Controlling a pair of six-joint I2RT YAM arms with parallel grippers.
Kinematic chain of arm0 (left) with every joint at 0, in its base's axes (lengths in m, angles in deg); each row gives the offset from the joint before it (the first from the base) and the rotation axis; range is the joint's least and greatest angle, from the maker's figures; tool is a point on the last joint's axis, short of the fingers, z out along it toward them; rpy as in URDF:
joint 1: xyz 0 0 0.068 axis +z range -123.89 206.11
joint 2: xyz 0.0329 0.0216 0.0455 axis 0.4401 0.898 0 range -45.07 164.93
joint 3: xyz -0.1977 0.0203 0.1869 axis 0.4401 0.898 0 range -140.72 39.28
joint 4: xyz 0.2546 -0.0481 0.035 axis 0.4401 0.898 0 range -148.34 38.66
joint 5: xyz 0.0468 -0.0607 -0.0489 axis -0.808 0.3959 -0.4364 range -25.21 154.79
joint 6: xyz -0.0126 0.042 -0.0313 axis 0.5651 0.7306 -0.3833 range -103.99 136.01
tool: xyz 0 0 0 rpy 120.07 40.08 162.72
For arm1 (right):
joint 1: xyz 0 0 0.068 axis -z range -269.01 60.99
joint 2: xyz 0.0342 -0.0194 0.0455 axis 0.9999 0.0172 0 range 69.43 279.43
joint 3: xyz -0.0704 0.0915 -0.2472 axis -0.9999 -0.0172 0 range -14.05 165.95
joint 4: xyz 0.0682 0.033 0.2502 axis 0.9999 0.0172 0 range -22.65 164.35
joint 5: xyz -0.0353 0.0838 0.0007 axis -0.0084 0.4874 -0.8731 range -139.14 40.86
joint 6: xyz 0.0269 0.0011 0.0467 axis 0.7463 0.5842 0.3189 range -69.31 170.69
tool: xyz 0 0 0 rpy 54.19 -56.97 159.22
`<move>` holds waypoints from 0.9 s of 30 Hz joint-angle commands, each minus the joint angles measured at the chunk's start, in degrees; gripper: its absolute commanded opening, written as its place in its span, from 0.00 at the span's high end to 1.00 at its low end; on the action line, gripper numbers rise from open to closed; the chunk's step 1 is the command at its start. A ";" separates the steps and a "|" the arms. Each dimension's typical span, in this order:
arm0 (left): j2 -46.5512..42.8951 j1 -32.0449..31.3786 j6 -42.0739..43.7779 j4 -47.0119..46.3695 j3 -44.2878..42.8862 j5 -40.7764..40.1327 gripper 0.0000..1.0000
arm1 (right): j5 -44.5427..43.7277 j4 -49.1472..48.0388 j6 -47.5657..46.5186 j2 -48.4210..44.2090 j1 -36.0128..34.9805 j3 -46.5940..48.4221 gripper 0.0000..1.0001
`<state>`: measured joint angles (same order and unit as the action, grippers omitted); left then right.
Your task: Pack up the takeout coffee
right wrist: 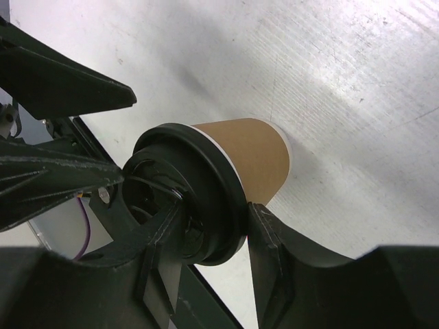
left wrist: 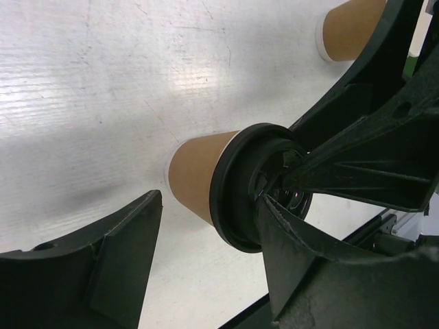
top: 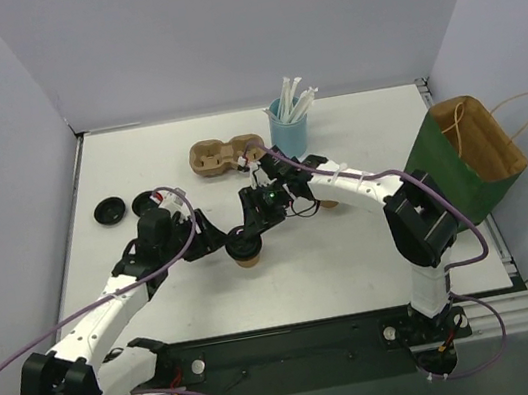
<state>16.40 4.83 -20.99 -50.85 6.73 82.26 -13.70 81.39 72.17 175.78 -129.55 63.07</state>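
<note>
At centre of the top view the takeout coffee shows only a tan sliver beneath the black lid, which hides its contents in every view. In the left wrist view's upper right, a second tan cup is cut by the top edge and hidden on its right side.

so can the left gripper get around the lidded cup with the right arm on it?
Probably yes. The left gripper is open, up at the lidded cup's black lid; the right gripper pinches only the black lid.
</note>
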 commanded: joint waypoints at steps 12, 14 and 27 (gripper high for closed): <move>1.28 0.01 2.80 1.22 -2.34 -2.27 0.43 | 1.03 2.13 -7.85 1.94 0.37 -1.27 0.66; 1.72 0.01 2.89 0.60 -1.99 -2.36 0.43 | 1.03 2.13 -7.94 1.94 0.37 -1.27 0.66; 4.62 -0.17 2.80 6.47 1.26 -9.20 0.48 | -0.63 0.11 -6.62 2.55 0.81 -3.55 0.66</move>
<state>19.28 4.83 -19.52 -50.22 6.36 79.72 -10.53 80.03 67.18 176.04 -129.18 62.68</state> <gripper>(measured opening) 0.535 0.376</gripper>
